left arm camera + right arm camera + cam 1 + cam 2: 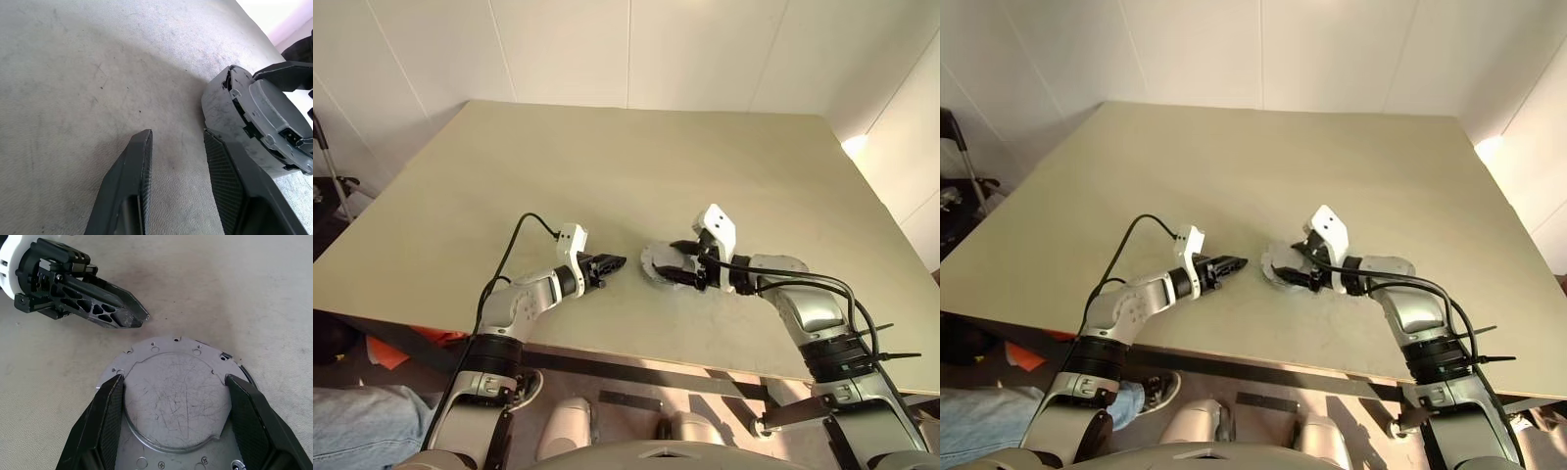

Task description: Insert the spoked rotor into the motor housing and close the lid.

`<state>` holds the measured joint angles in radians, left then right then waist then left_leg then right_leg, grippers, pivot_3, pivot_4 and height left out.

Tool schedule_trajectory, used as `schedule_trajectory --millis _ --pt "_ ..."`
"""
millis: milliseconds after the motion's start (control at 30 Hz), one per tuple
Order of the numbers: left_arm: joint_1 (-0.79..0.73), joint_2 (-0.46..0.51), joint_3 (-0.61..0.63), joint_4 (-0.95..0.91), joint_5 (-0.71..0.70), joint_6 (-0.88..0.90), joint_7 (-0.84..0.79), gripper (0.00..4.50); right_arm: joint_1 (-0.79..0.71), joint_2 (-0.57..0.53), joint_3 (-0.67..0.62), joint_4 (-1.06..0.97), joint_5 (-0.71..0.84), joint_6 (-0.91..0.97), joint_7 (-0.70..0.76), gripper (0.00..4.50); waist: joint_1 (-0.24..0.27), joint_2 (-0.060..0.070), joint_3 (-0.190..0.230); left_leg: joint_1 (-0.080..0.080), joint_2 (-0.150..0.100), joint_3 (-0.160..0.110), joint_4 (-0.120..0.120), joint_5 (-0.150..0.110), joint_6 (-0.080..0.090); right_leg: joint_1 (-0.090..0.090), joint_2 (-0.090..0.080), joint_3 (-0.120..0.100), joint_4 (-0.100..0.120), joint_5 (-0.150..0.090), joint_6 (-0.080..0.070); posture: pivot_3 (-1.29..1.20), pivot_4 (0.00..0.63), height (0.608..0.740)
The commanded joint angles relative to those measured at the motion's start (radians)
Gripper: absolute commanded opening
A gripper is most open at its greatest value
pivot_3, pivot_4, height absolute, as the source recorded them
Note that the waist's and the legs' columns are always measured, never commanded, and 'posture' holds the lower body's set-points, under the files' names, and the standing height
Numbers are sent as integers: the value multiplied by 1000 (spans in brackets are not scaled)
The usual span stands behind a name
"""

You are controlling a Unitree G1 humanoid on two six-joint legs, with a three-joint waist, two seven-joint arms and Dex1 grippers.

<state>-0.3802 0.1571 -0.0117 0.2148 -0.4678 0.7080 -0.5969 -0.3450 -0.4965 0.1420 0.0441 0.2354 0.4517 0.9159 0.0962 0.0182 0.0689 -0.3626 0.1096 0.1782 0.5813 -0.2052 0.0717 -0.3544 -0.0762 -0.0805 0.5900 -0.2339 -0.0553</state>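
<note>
A round silver-grey assembly (656, 262) sits on the table near its front edge. Its top is the lid (176, 401), a flat scratched disc with small holes round the rim and a raised round centre. Under it is the thick grey wall of the motor housing (220, 107). The spoked rotor is hidden. My right gripper (175, 379) reaches over the lid, one finger against each side of the raised centre. Just left of the assembly, my left gripper (615, 261) points at it, open, with bare table between its fingers (142, 166).
The beige table (607, 166) stretches wide behind both grippers. Its front edge runs close under my forearms. White walls stand behind and to the right. A person's leg in blue jeans (352, 421) is at the lower left, and a black stand (328, 166) is beside the table's left edge.
</note>
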Motion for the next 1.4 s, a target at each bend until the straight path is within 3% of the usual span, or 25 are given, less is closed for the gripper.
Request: schedule_trajectory --millis 33,500,1400 --pt "11 19 14 6 17 8 22 1770 -9 -11 -1 -19 -11 -21 -4 3139 0 0 0 0 0 0 0 0 0 0 0 0 0 0 0 0 0 740" --pt "10 17 5 14 23 7 18 1770 -16 8 -64 -43 45 -34 -23 3139 0 0 0 0 0 0 1 0 0 0 0 0 0 0 0 0 0 740" --pt "12 19 15 7 11 14 15 1770 28 -22 -10 20 -31 -77 7 3139 0 -2 -1 0 0 0 1 0 1 1 0 0 0 0 0 0 0 740"
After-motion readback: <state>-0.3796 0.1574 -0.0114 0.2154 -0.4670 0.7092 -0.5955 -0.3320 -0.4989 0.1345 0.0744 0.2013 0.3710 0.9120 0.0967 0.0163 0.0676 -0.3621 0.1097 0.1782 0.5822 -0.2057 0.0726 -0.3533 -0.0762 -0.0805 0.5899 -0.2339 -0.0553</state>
